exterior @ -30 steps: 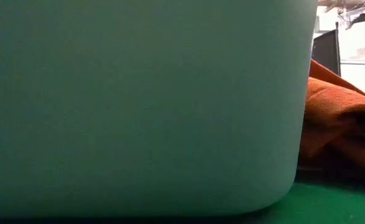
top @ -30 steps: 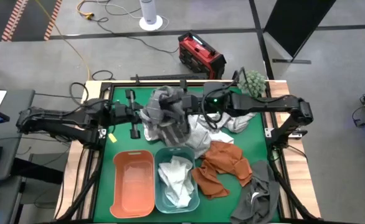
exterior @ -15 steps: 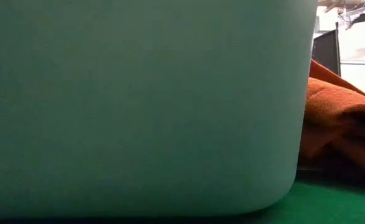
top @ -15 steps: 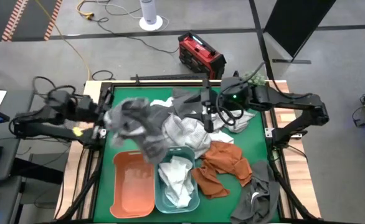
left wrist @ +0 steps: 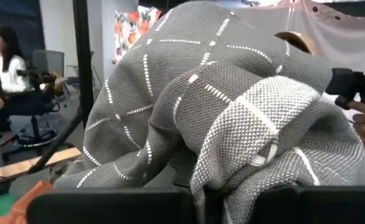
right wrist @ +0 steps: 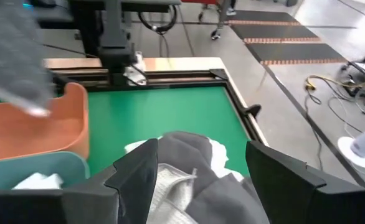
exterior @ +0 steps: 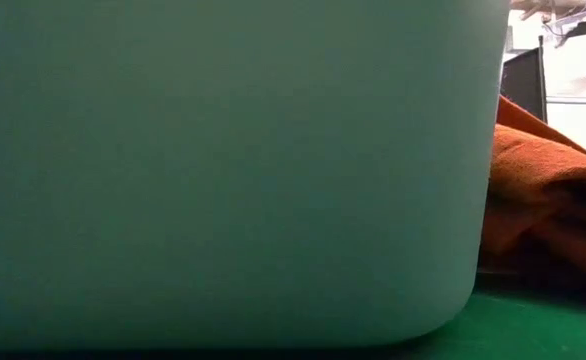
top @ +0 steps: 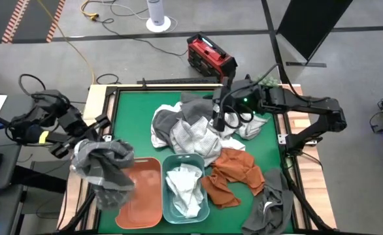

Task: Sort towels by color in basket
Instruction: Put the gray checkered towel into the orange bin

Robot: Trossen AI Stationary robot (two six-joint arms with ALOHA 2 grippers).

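My left gripper [top: 80, 145] is shut on a grey plaid towel [top: 105, 171] above the table's near left edge, beside the orange basket [top: 144, 199]. My right gripper [top: 219, 121] is open over the mixed pile of grey and white towels [top: 188, 134] at the table's middle; in the right wrist view its fingers stand on either side of the pile [right wrist: 182, 168]. White towels [top: 186, 186] lie in the teal basket [top: 203, 207]. Rust-orange towels [top: 234, 175] and a dark grey towel [top: 270, 205] lie on the mat at the near right. My left gripper pinches a bunched fold of the plaid towel [left wrist: 232, 180] between its two fingers; how many layers cannot be told. The towel is lifted off the pile and hangs in a bundle below and in front of the fingers, its lower end [top: 110, 196] by the orange basket's left rim.
The teal basket's wall [exterior: 223, 170] fills the low view, with rust-orange cloth [exterior: 543, 190] to its right. A green fuzzy ball [top: 267, 81] sits at the far right corner. Bare green mat [top: 129, 117] lies left of the pile. A person sits beyond the table [left wrist: 5, 62].
My left gripper has drawn the plaid towel off the pile, swinging it toward the table's left and near edges until it hangs beside the orange basket. The rest of the pile has settled flatter. My right gripper has shifted slightly toward the table's right, over the pile.
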